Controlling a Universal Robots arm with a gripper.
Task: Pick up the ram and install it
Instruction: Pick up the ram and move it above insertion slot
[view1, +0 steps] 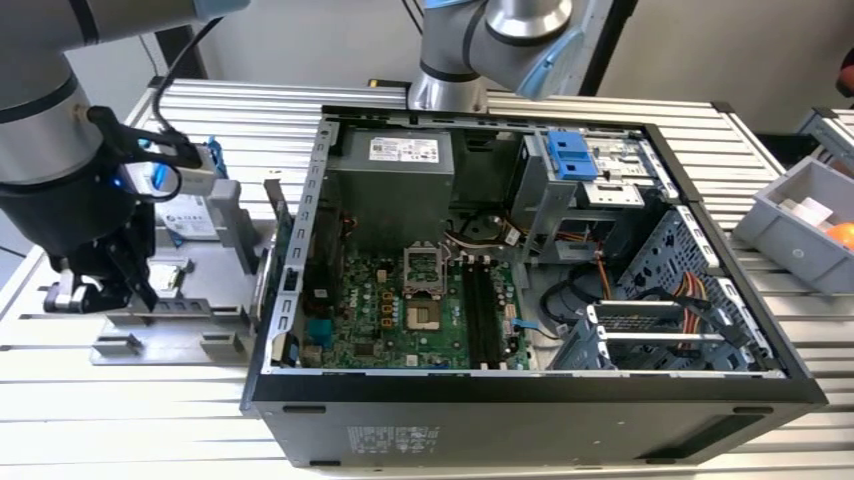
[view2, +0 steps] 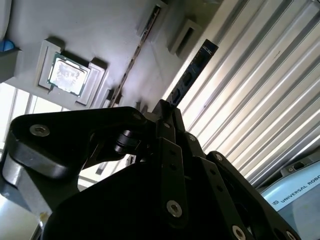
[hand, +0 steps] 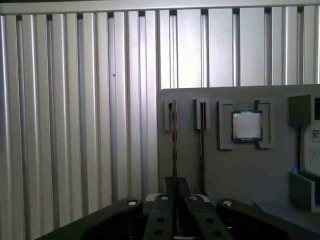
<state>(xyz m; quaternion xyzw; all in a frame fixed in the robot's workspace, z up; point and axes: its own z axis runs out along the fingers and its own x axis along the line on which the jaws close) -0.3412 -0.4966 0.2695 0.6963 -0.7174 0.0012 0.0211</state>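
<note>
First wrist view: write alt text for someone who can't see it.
The end effector is shut on the ram, a thin stick held edge-on above a grey tray slot. Beside it are a second stick and a square silver chip, on a ribbed metal table.

Bright ribbed metal table; matt grey plastic tray; glossy metal chip; matt black tool.

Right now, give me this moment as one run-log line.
gripper: shut on ram | ram: above gray holder tray | CPU chip: in tray recess | install: not done
</note>
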